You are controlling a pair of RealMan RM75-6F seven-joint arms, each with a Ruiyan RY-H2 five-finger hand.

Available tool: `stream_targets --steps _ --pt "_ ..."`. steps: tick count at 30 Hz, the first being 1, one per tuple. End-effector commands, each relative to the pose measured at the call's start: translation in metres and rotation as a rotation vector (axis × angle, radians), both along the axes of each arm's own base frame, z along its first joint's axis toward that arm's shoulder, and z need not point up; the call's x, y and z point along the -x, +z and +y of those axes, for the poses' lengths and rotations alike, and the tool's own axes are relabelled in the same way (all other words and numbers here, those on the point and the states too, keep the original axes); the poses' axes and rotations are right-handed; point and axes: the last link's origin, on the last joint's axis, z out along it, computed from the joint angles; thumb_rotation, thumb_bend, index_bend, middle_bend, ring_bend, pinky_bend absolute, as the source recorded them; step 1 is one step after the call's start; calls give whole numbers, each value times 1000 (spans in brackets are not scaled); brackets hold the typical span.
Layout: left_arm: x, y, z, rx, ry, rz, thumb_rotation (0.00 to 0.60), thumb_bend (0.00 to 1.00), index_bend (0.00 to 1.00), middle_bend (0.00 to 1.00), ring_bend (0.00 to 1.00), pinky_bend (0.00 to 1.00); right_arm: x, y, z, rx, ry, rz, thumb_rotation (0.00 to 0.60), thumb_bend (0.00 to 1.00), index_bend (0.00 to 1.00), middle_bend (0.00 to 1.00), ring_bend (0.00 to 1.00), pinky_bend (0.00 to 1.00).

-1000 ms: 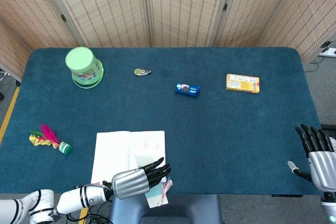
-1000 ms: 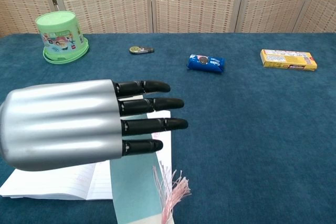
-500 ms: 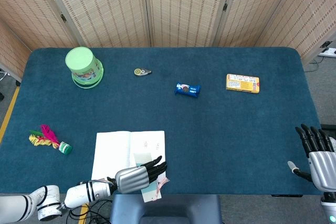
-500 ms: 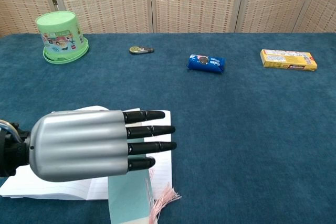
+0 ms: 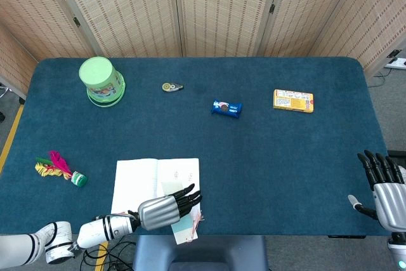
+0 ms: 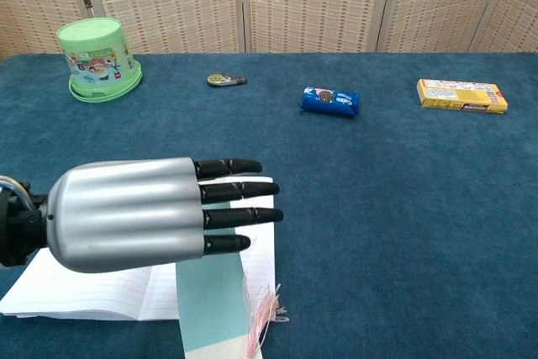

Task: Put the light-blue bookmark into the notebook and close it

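Dark-blue felt covers the worktop (image 5: 266, 157). White open notebook (image 5: 143, 179) lies flat at the near left, pages up. Light-blue paper bookmark (image 6: 210, 304) with a pink tassel (image 6: 265, 317) is held by the left hand above the right-hand page, its near end running past the notebook's near edge; in the head view the strip (image 5: 184, 231) overhangs the worktop's near edge.

Left hand (image 6: 139, 214), silver back with black fingers (image 6: 244, 216), is over the notebook and the far end of the bookmark, palm down, fingers straight, side by side and pointing right. Underside hidden, so the exact grip on the bookmark cannot be told. Same hand in the head view (image 5: 163, 207).

Right hand (image 5: 384, 185) sits at the near right corner, well apart from the notebook, fingers spread and holding nothing.

Far side of the worktop, left to right: upturned green plastic bucket (image 5: 101, 80), small round tape dispenser (image 5: 171, 87), blue snack packet (image 5: 226, 107), yellow flat box (image 5: 293, 101). Pink-and-yellow feathered shuttlecock (image 5: 60, 169) lies at the left edge, left of the notebook.
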Motion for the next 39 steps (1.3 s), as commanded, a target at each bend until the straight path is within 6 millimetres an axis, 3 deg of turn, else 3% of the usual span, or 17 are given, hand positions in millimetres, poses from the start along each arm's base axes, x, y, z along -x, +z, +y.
stream_targets --steps 1,15,39 --pt "0 4 9 1 -17 0 600 309 402 124 52 131 0 0 0 3 1 0 600 139 39 57 0 0" --pt "8 10 41 17 15 57 600 317 370 124 51 131 2 1 1 6 -5 -3 600 139 38 57 0 0" --pt "28 16 72 3 94 127 600 319 336 124 52 130 0 3 3 12 -2 2 600 139 39 57 0 0"
